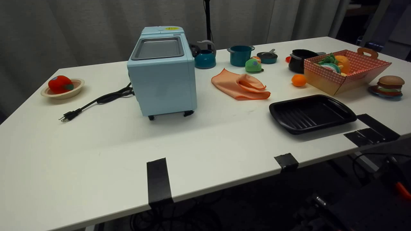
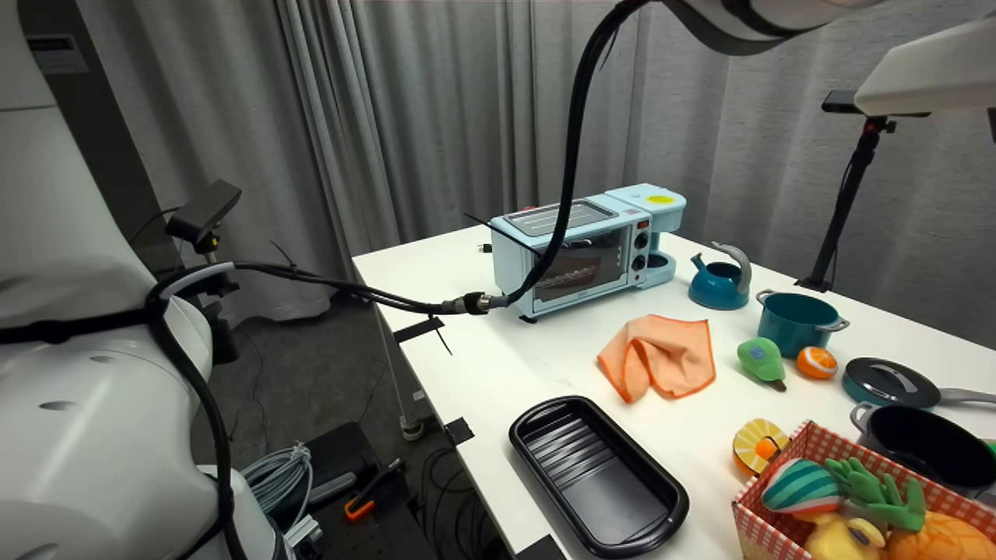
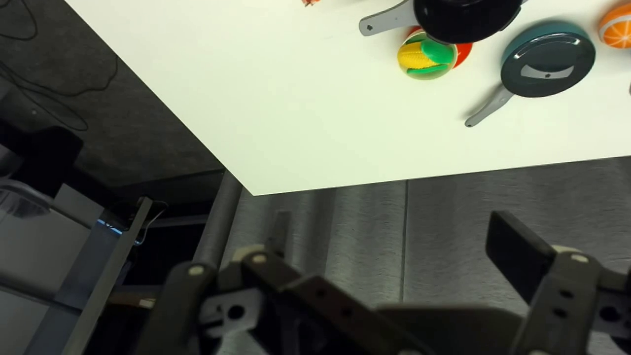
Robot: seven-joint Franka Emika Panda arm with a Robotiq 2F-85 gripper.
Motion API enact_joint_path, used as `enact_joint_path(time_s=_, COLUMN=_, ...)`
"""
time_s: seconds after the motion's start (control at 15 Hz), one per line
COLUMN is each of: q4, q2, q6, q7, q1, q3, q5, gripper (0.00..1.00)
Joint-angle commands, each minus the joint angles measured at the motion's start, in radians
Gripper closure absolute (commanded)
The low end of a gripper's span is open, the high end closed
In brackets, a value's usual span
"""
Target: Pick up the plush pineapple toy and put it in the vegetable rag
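Note:
The plush pineapple toy, an orange rounded body with a green leafy tuft, lies inside the vegetable rag, a red-checked open basket with a brown handle. In an exterior view the toy and the basket's red-checked wall are partly cut off by the frame edge. Other soft toys lie against the pineapple in the basket. My gripper is open in the wrist view, with nothing between its fingers. It is out of both exterior views. The pineapple and basket are not recognisable in the wrist view.
A black tray, an orange cloth and a pale blue toaster oven stand on the white table. A black pot, a lidded pan and a corn toy are near the basket. A burger toy sits beside it.

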Motion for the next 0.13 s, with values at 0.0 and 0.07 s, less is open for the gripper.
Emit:
enact_joint_path(time_s=0.0, q4=0.003, q2=0.002, q6=-0.002, q7=-0.004, q1=-0.002, q3=0.001, q5=0.004, gripper=0.00)
enact_joint_path(time_s=0.07, q4=0.003, q2=0.002, q6=-0.002, q7=-0.004, q1=-0.002, q3=0.001, q5=0.004, gripper=0.00)
